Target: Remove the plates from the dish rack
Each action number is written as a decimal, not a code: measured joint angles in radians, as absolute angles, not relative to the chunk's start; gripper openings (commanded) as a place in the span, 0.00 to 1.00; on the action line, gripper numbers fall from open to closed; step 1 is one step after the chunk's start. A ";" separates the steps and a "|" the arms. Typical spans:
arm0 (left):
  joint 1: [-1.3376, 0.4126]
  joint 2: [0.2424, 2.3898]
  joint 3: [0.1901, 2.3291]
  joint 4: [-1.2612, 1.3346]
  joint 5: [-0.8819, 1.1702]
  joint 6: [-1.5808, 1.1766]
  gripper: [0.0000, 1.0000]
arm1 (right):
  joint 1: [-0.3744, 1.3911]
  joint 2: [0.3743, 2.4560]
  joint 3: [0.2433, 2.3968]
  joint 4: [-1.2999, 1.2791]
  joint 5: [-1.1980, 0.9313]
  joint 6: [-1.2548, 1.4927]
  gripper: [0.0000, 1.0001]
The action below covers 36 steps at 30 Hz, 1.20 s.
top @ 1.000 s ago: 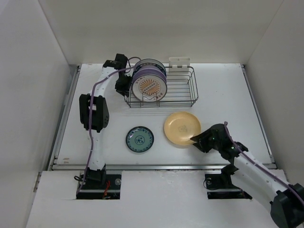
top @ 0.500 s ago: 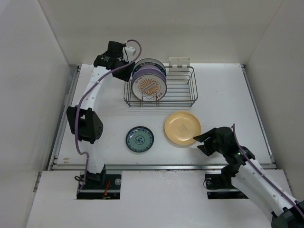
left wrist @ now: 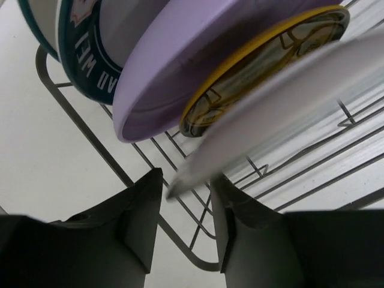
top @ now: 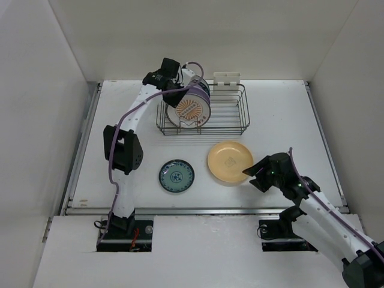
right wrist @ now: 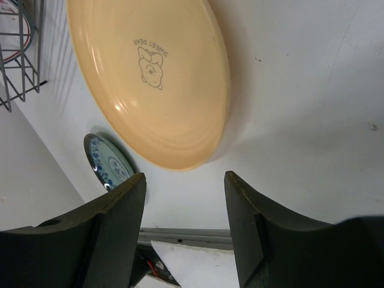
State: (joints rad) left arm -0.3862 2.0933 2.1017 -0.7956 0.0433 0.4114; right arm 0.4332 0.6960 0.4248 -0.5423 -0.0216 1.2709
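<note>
The dark wire dish rack (top: 228, 114) stands at the back and holds several upright plates. In the left wrist view I see, from back to front, the dark-rimmed plate (left wrist: 78, 42), the lavender plate (left wrist: 180, 78), the gold-centred plate (left wrist: 258, 66) and the white orange-patterned plate (left wrist: 288, 102). My left gripper (top: 180, 89) is open above them, and the white plate's rim sits between its fingers (left wrist: 141, 222). The yellow-tan plate (top: 229, 161) and the teal plate (top: 176, 176) lie flat on the table. My right gripper (top: 250, 177) is open and empty beside the yellow plate's near right rim (right wrist: 150, 78).
A small white plastic holder (top: 226, 78) sits on the rack's far side. The rack's right half (top: 231, 105) holds no plates. White walls close in the table on the left, back and right. The teal plate shows at the left in the right wrist view (right wrist: 108, 162).
My left arm has swung right from the rack's left end to over the plates. My right gripper has shifted slightly by the yellow plate, still open.
</note>
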 measured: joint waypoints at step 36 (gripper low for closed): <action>-0.387 1.806 2.039 -0.861 0.114 0.368 0.00 | 0.434 0.674 0.601 -0.612 0.023 1.097 0.62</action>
State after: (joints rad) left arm -0.3870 1.8061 2.0392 -0.8608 0.1143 0.3679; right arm 0.4335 0.6739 0.6014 -0.6125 0.0231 1.0969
